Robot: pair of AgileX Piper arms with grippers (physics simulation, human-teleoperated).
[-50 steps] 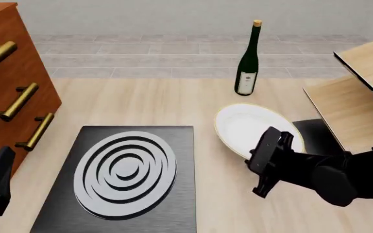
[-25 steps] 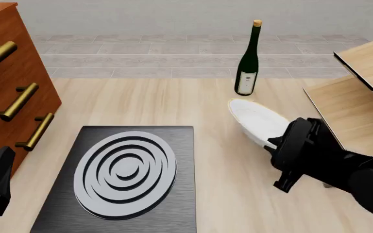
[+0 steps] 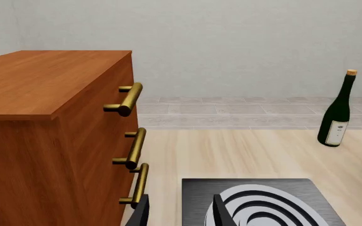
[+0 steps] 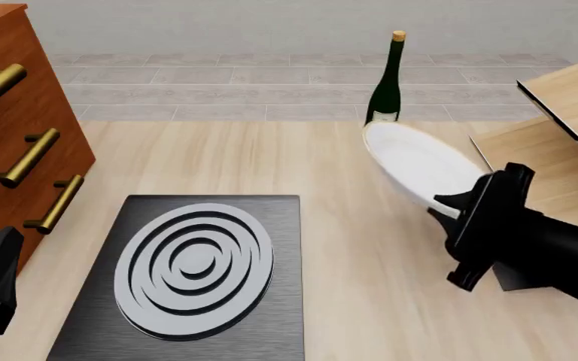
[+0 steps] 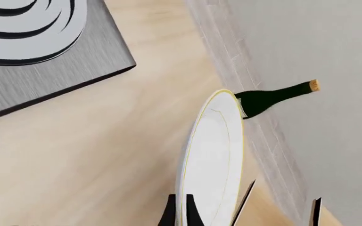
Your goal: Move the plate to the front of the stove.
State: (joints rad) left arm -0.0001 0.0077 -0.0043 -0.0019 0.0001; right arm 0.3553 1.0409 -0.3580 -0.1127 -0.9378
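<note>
Since a second ago the plate (image 4: 417, 167) has come up off the table: it lay flat then, and now my right gripper (image 4: 457, 207) holds it raised and tilted steeply, rim uppermost, with the wine bottle (image 4: 387, 84) just behind it at 12 o'clock. My right fingers are pinched on the plate's near edge; the right wrist view shows the rim (image 5: 211, 155) running between them. My left gripper (image 3: 179, 213) hangs by the drawer chest (image 3: 55, 136) with its fingers spread and nothing between them.

The stove (image 4: 193, 272) sits at about 9 o'clock from the plate, well apart from it, and the bare table in front of it is where I take the plate to belong.

I judge the plate stiff, smooth and breakable, and not heavy. An edge pinch on glazed ware can let it swivel or slide, so I want a firm hold on the rim, a slow carry, and the plate levelled before I set it down.
</note>
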